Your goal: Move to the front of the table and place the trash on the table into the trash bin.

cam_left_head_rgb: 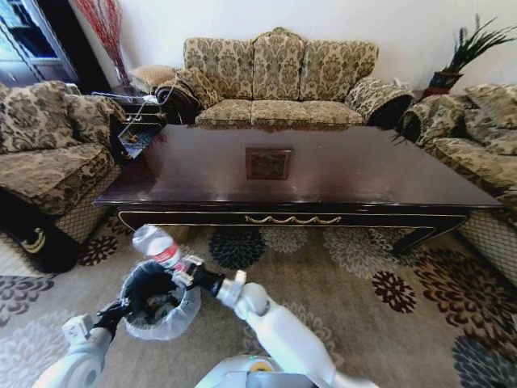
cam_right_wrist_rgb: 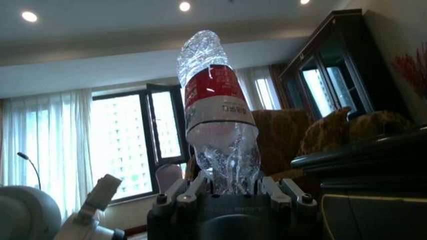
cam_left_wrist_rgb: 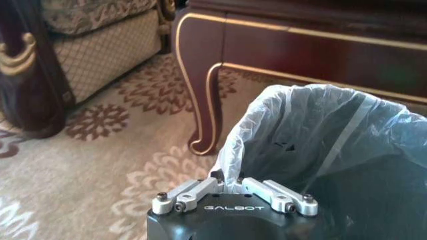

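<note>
I have the right gripper (cam_left_head_rgb: 187, 267) opening around a crushed clear plastic bottle (cam_left_head_rgb: 157, 246) with a red label; in the right wrist view its fingers (cam_right_wrist_rgb: 195, 186) are still around the crumpled lower end of the bottle (cam_right_wrist_rgb: 217, 122) so that the rest stands out beyond the fingertips. In the head view the bottle sits just above the far rim of the trash bin (cam_left_head_rgb: 158, 305), tilted up and to the left, which I judge puts it in position for release into the opening. The left gripper (cam_left_head_rgb: 123, 308) holds the bin at its left rim. In the left wrist view its fingers (cam_left_wrist_rgb: 248, 186) are pinched together on the translucent bag liner (cam_left_wrist_rgb: 313, 130) folded over the rim of the bin (cam_left_wrist_rgb: 373, 200), so the bin is carried off the floor and kept close to the robot's chest instead of standing on the rug. This arrangement brings the bin to the trash, so the right arm needs only a short reach. The bin hangs near and left in the scene, over the patterned rug (cam_left_head_rgb: 380, 299), just in front of the dark coffee table (cam_left_head_rgb: 202, 174) and near its curved left leg (cam_left_wrist_rgb: 200, 100). I see no litter on the glossy tabletop, so I judge the bottle to be the final item.
</note>
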Tool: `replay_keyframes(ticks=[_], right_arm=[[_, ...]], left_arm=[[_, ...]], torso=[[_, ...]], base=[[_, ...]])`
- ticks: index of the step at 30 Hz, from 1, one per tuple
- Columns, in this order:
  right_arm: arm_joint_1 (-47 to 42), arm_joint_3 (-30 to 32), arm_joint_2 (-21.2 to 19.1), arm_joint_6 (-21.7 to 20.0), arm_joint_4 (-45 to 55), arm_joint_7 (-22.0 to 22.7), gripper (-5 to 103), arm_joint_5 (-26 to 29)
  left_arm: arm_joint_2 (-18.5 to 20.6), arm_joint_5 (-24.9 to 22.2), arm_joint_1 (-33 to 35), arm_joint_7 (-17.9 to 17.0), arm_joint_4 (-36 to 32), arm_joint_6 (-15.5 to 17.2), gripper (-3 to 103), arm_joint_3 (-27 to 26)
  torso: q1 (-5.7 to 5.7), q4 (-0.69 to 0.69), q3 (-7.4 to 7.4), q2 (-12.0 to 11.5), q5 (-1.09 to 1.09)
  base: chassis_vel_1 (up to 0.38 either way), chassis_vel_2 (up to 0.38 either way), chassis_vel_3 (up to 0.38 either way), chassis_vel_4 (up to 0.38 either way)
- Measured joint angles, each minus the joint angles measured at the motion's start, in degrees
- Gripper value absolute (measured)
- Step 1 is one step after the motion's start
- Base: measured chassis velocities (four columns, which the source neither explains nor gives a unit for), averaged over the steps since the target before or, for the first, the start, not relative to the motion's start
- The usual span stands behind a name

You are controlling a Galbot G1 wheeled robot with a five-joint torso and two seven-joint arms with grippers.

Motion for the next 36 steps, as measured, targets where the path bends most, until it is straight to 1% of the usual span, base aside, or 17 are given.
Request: replay_keyframes(ticks=[1,2,4,6,7,9,12,16,17,20,25,27,29,30,32,33,36], right_arm=[[0.1,-0.2,0.3,0.0,-0.5,0.1,26,-0.5],[0.1,-0.3,0.8,0.0,-1.1,0.2,37,-1.4],[0.1,-0.4,0.9,0.0,-1.5,0.2,37,-1.9],[0.1,-0.5,1.2,0.1,-2.1,0.4,48,-2.6],[0.1,-0.5,1.2,0.1,-2.1,0.4,48,-2.6],[0.1,-0.5,1.4,0.2,-2.2,0.6,59,-2.9],[0.1,-0.5,1.5,0.3,-2.2,0.7,65,-3.2],[0.0,-0.2,1.3,0.3,-1.4,0.7,86,-3.3],[0.0,-0.2,1.3,0.3,-1.4,0.7,86,-3.3],[-0.3,-0.3,1.0,0.3,-1.3,0.6,96,-3.5],[-0.6,-1.0,0.6,0.2,-1.5,-0.4,100,-4.5],[-0.9,-1.2,0.1,-0.6,-1.3,-0.7,100,-6.5],[-1.4,-1.2,-1.2,-3.0,0.3,0.9,100,-12.5],[-1.4,-1.2,-1.2,-3.0,0.3,0.9,100,-12.5],[-1.9,-1.2,-2.5,-5.3,2.3,1.7,100,-15.7],[-2.1,-1.8,-4.0,-8.2,4.8,2.6,100,-17.7],[-2.1,-4.2,-6.1,-11.5,7.4,4.8,100,-18.4]], left_arm=[[0.0,0.0,0.2,0.0,-0.4,0.0,2,-0.1],[0.0,0.0,0.4,0.2,-0.9,0.0,2,-0.2],[-0.1,0.0,0.5,0.3,-1.1,0.0,2,-0.3],[-0.3,0.1,0.5,0.7,-1.6,0.0,2,-0.4],[-0.3,0.1,0.5,0.7,-1.6,0.0,2,-0.4],[-0.5,0.4,0.5,1.0,-1.8,0.0,2,-0.3],[-0.8,0.8,0.3,1.0,-1.8,0.0,2,-0.1],[-1.0,1.1,0.0,1.1,-1.7,0.0,2,-0.1],[-1.0,1.1,0.0,1.1,-1.7,0.0,2,-0.1],[-1.4,1.1,0.1,1.1,-1.5,-0.1,2,-0.1],[-1.8,1.4,0.0,1.1,-1.8,-0.1,2,0.3],[-1.9,1.5,-0.1,1.1,-1.9,-0.2,2,0.4],[-1.9,1.5,-0.3,1.1,-1.9,-0.2,2,0.4],[-1.9,1.5,-0.3,1.1,-1.9,-0.2,2,0.4],[-1.8,1.5,-0.4,1.1,-1.8,-0.3,2,0.4],[-1.7,1.5,-0.5,1.1,-1.5,-0.4,2,0.4],[-1.4,1.5,-0.6,1.1,-1.4,-0.4,2,0.5]], torso=[[0.0,0.0,0.0,0.0,0.0],[0.0,0.01,0.01,0.0,0.0],[0.0,0.01,0.01,0.0,0.0],[0.0,0.0,0.01,0.0,0.0],[0.0,0.0,0.01,0.0,0.0],[0.0,0.0,0.01,0.0,0.0],[0.0,0.01,0.01,0.0,0.0],[0.01,0.0,0.02,0.0,0.0],[0.01,0.0,0.02,0.0,0.0],[0.01,0.0,0.02,0.0,0.0],[0.01,0.0,0.02,0.0,0.0],[0.01,0.0,0.02,0.0,0.0],[0.01,0.0,0.02,0.0,0.0],[0.01,0.0,0.02,0.0,0.0],[0.01,0.0,0.03,0.0,0.0],[0.01,0.0,0.02,0.0,0.0],[0.01,0.0,0.03,0.0,0.01]], base=[[0.0,0.0,0.0,0.0],[0.0,0.0,0.0,0.0],[0.0,0.0,0.0,0.0],[0.0,0.0,0.0,0.0],[0.0,0.0,0.0,0.0],[0.0,0.0,0.0,0.0],[0.0,0.0,0.0,0.0],[0.0,0.0,0.0,0.0],[0.0,0.0,0.0,0.0],[0.0,0.0,0.0,0.0],[0.0,0.0,0.0,0.0],[0.0,0.0,0.0,0.0],[0.0,0.0,0.0,0.0],[0.0,0.0,0.0,0.0],[0.0,0.0,0.0,0.0],[0.0,0.0,0.0,0.0],[0.0,0.0,0.0,0.0]])
